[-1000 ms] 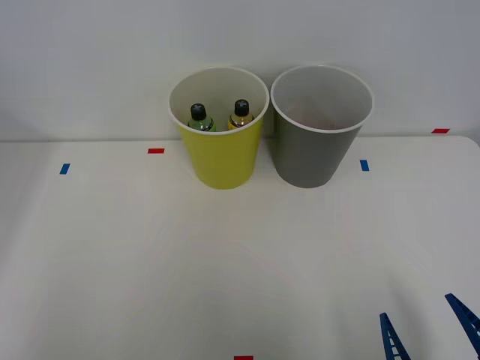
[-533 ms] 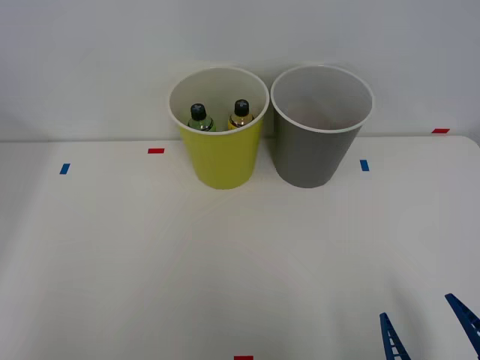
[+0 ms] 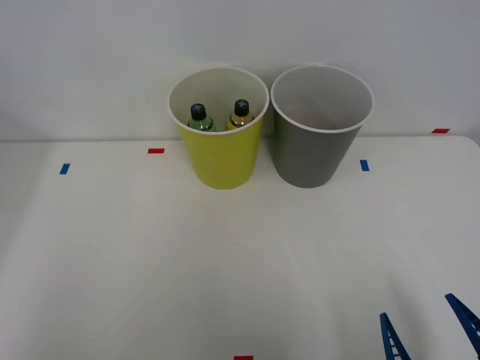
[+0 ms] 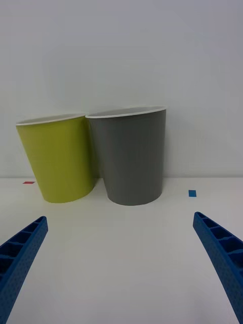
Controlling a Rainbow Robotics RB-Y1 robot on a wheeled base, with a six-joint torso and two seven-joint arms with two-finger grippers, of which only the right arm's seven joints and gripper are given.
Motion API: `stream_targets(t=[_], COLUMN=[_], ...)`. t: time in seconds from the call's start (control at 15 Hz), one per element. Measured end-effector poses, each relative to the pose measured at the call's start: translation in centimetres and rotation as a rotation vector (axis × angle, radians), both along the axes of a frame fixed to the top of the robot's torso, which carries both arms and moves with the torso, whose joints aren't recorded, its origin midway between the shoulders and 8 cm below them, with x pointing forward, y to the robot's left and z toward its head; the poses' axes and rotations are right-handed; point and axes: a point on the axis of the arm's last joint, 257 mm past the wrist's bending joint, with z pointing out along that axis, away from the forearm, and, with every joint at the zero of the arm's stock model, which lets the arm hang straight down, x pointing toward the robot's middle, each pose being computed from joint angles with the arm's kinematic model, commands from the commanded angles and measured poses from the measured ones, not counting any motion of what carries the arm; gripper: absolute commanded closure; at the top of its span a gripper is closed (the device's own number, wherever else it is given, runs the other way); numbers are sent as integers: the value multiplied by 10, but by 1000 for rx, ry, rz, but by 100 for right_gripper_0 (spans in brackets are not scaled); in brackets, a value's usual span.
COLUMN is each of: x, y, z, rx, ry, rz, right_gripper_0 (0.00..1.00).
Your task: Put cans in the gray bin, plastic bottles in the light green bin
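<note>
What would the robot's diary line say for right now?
right gripper: open, holding nothing | plastic bottles: both inside light green bin | gray bin: beside it | table

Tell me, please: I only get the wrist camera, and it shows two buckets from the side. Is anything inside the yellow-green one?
Observer: Yes. From above, the light green bin holds a green bottle and a yellow bottle, both upright with black caps.
Operator: And the gray bucket next to it?
Observer: The gray bin shows a pale inside, and I can make out no can in the part I can see.
Operator: What else sits on the table?
Observer: The table carries small tape marks, among them a blue tape mark off to the robot's left and a red tape mark at the near edge.
</note>
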Motion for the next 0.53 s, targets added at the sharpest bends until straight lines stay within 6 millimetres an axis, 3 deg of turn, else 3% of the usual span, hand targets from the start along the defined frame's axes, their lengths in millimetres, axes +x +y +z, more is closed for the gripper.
stream_targets(t=[0.53], x=[0], y=[0], z=[0], rx=[0], ry=[0], rz=[0], right_gripper_0=[0])
